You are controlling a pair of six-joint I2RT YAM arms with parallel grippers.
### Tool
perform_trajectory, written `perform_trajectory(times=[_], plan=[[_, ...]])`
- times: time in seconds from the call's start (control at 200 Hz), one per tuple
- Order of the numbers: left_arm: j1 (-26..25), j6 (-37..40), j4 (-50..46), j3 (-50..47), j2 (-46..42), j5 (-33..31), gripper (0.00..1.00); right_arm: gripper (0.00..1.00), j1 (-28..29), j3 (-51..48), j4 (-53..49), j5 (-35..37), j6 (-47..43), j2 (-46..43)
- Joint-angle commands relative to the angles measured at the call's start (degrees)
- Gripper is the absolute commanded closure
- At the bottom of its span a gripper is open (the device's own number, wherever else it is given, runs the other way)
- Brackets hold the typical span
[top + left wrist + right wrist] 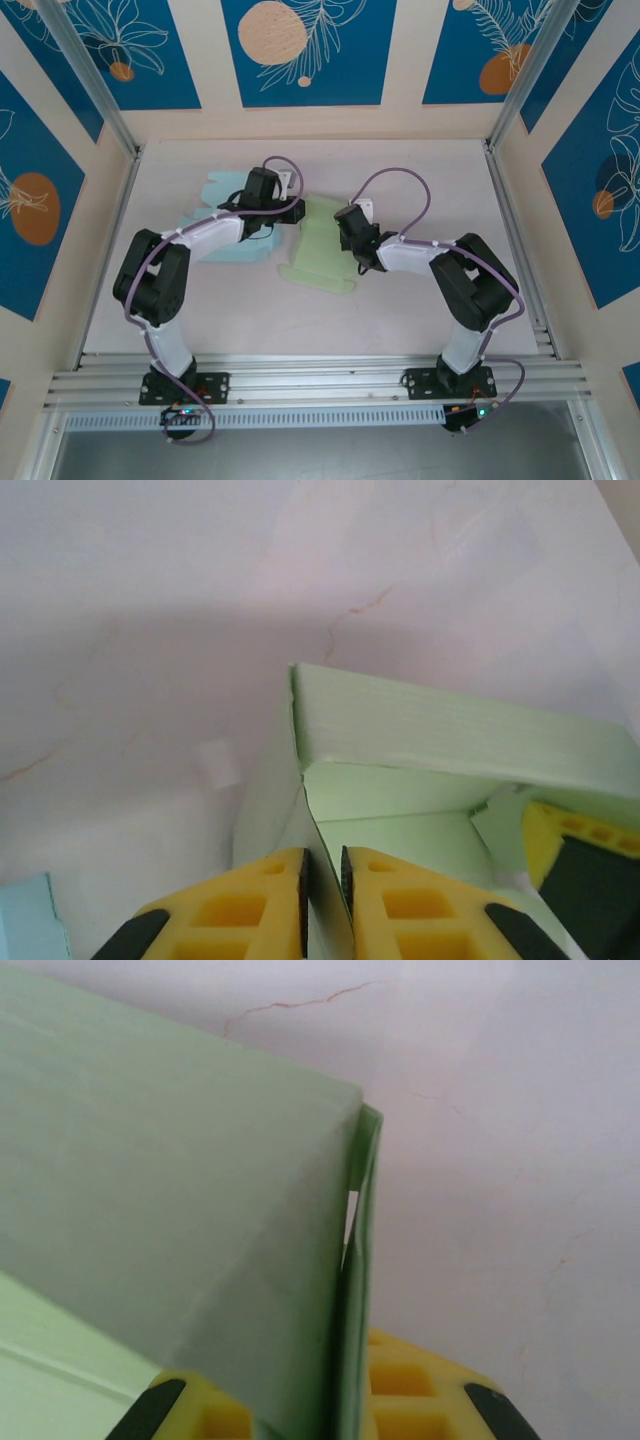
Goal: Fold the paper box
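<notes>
A pale green paper box [318, 247] lies part-folded in the middle of the table, its far end raised into walls. My left gripper [296, 212] is closing on the box's left side wall [322, 852], which runs thin between the yellow fingers [250, 900]. My right gripper [352, 240] is shut on the right side wall [352, 1260], a doubled green panel standing upright between its yellow fingers [420, 1400]. In the left wrist view the far wall [450, 730] stands up and the right gripper's yellow finger [560, 840] shows inside the box.
A light blue flat paper blank [225, 215] lies on the table left of the green box, partly under my left arm. Aluminium frame posts [510, 110] and side rails border the white table [420, 180].
</notes>
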Motion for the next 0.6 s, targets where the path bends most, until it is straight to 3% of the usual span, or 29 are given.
perform_trajectory(times=[0.0,0.23,0.595], plan=[[-0.55,-6.75,4.2,4.07,1.48,-1.46,0.86,1.0,1.85,-0.1,0.48,-0.23,-2.24,-1.79],[-0.83,-14.13,7.56,4.84,3.72,-1.26,0.92,1.0,2.12,1.42,-0.16,1.13,-1.68,0.45],[-0.85,-17.11,4.73,10.42,6.34,-2.45,0.94,1.0,3.83,2.49,1.72,2.99,-4.8,2.71]])
